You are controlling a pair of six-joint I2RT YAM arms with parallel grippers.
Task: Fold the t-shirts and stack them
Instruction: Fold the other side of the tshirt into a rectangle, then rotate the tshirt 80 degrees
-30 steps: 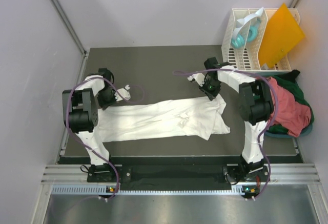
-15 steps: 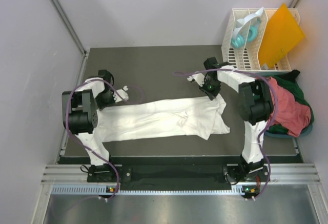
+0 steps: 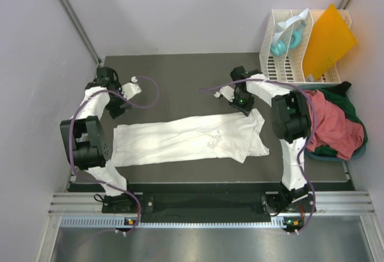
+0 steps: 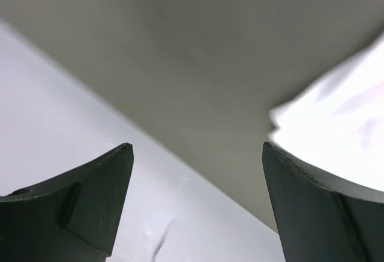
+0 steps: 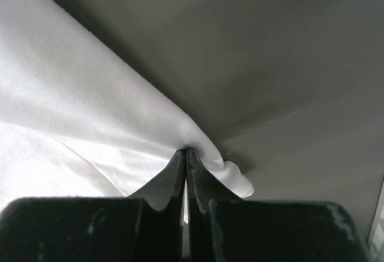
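White t-shirt (image 3: 186, 139) pinched in right fingers (image 5: 168, 184), clear of left fingers (image 4: 90, 196).

Dark green t-shirt (image 3: 348, 94) mostly beneath the salmon-red t-shirt (image 3: 335, 127), far right; white t-shirt (image 4: 336, 124) blurred at the left wrist view's right edge.

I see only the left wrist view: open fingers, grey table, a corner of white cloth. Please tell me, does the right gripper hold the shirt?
Observer: Yes. The right gripper is shut on a fold at the far right corner of the white shirt.
Operator: Where is my gripper relative to the shirt?
Observer: The left gripper is over bare table, beyond the shirt's far left corner, apart from it.
Operator: Are other shirts waiting?
Observer: A red shirt lies heaped on a green shirt at the right edge, near the rack.
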